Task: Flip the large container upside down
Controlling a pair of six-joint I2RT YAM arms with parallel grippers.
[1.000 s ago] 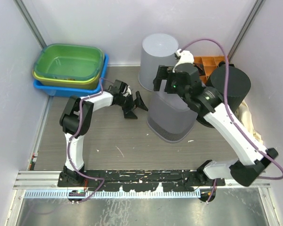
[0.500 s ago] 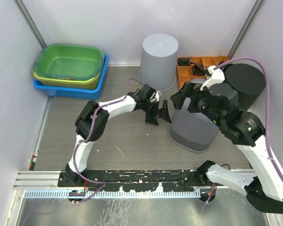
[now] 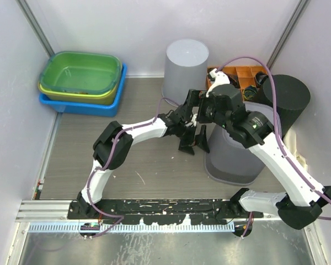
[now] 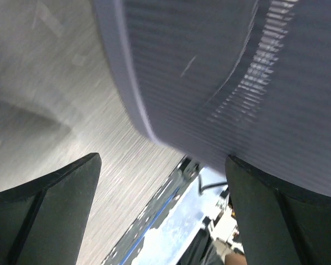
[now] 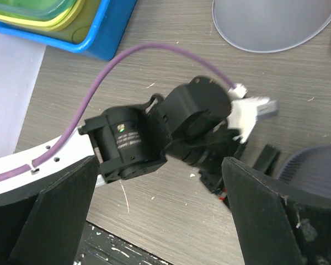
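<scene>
Quick rundown compared with a second ago. The large grey plastic container with the ribbed wall (image 3: 231, 160) now sits further right and a bit nearer the arm bases than it did, right of centre on the grey wood-grain table (image 3: 138, 160). The right arm covers its top, so I can't tell which way up it is.

The left gripper (image 3: 192, 144) has followed it across the table. It was close beside the container before and still sits just beside its left wall with the jaws spread wide. From the left wrist view, the ribbed wall fills the top of the frame ahead of the two black fingers (image 4: 44, 215), and nothing is pinched between them.

The right gripper (image 3: 195, 106) has swung too. Half a second ago it was over the container, and now it hangs above the left arm's wrist. It's also wide open and empty, and its own camera looks straight down at that wrist.

The rest hasn't budged: the upturned grey bucket (image 3: 186, 66) at the back, the black cylindrical bin (image 3: 289, 96) on the right, the orange divided tray (image 3: 240, 74) between them, and the stacked green, yellow and blue tubs (image 3: 80, 77) in the far left corner.
</scene>
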